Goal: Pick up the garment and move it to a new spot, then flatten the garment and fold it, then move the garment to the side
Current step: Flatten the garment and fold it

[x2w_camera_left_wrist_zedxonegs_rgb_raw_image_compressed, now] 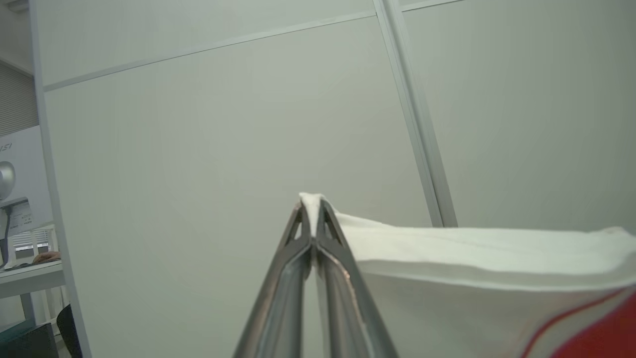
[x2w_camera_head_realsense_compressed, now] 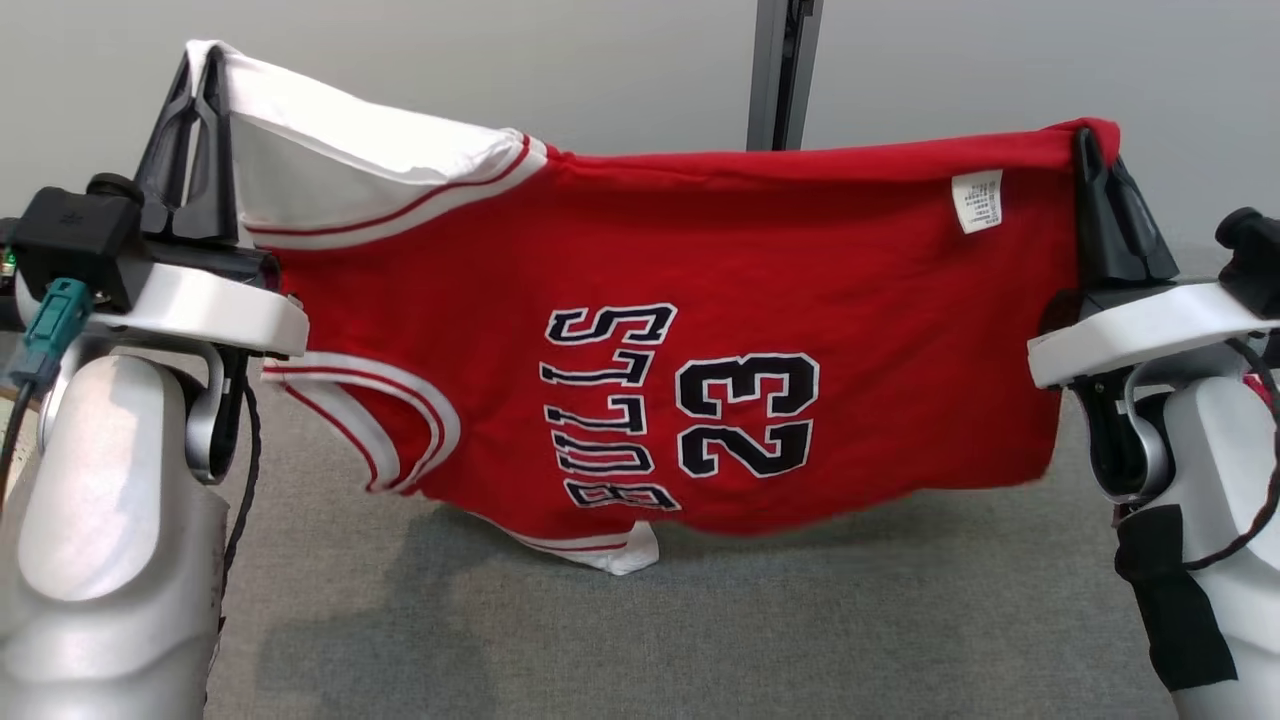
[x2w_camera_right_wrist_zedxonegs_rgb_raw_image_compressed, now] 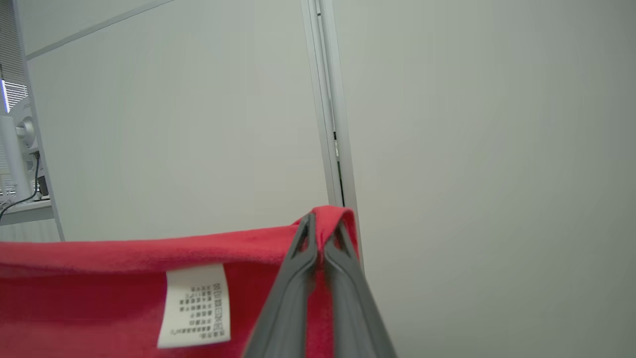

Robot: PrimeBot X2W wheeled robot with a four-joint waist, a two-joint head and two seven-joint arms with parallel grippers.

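Before a pale partition wall [x2w_camera_head_realsense_compressed: 500, 60] and above a grey surface [x2w_camera_head_realsense_compressed: 700, 640], a red Bulls jersey [x2w_camera_head_realsense_compressed: 760, 260] hangs stretched sideways. The left gripper [x2w_camera_head_realsense_compressed: 203, 70] is pinched tight on its white shoulder, and the right gripper [x2w_camera_head_realsense_compressed: 1088, 150] is clamped on a red corner.

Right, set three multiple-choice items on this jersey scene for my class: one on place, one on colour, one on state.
1. The jersey's white care label sits nearest: A. left claw B. right claw C. the middle.
2. Cloth pinched in the left claw is: A. white B. red C. black.
3. The jersey is: A. folded B. lying flat C. hung between both shut claws.
Answers: B, label hangs beside the right claw; A, white fabric shows between its fingers; C, each claw grips a top corner.
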